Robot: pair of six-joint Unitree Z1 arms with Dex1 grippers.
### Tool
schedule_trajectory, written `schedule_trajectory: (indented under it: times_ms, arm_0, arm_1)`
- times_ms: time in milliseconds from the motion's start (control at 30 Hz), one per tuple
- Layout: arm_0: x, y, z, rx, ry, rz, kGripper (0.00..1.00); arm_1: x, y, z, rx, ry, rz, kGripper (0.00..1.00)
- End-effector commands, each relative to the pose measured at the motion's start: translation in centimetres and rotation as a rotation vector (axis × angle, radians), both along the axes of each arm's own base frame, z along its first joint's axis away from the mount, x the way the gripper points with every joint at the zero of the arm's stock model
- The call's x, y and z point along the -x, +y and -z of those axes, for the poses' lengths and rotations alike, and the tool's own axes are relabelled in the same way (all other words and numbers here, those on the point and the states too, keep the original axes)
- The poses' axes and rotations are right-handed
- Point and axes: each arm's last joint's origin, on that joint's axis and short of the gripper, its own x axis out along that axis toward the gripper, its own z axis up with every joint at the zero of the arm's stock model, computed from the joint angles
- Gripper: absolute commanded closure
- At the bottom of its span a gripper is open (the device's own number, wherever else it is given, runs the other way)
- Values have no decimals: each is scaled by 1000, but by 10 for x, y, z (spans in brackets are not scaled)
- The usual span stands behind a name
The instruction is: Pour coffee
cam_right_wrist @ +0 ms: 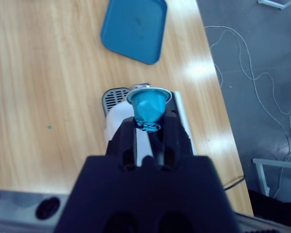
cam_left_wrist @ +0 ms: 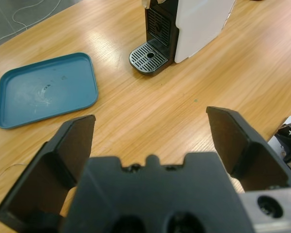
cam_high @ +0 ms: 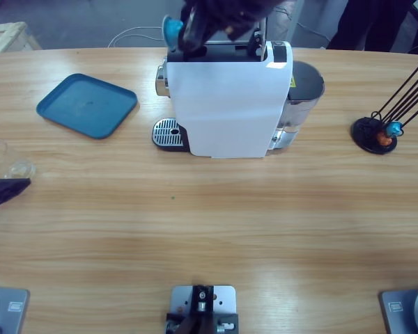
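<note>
We see right gripper clamped on blue capsule above coffee machine at bench's far edge; capsule may slip, miss slot; left gripper apart, empty; glass possibly beside it.

Blue capsule; teal tray; white coffee machine.

The right gripper hangs above the top of the white machine, pointing down, its two black jaws drawn close together and pinching a small blue capsule by its narrow end; in the high view this arm comes down from the top edge near the middle; the left gripper sits low at the table's left edge, jaws spread wide with nothing between them.
</note>
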Motion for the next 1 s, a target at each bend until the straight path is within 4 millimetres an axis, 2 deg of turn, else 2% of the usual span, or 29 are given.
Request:
schedule_trajectory:
  times_ms: [33, 267, 933, 967, 1000]
  arm_0:
    - [-3, -3, 15, -30, 54, -1, 0]
    - [-3, -3, 15, -29, 53, -2, 0]
    - [-3, -3, 15, -28, 52, -2, 0]
    - [-3, -3, 15, -28, 52, -2, 0]
    - [-3, -3, 15, -28, 52, -2, 0]
  arm_1:
    - [-29, 5, 35, 71, 44, 37, 1000]
    - [-37, 6, 50, 94, 75, 43, 1000]
    - [-33, -3, 63, 113, 142, 25, 1000]
    - [-33, -2, 63, 107, 144, 23, 901]
    - [-32, -2, 62, 97, 149, 18, 634]
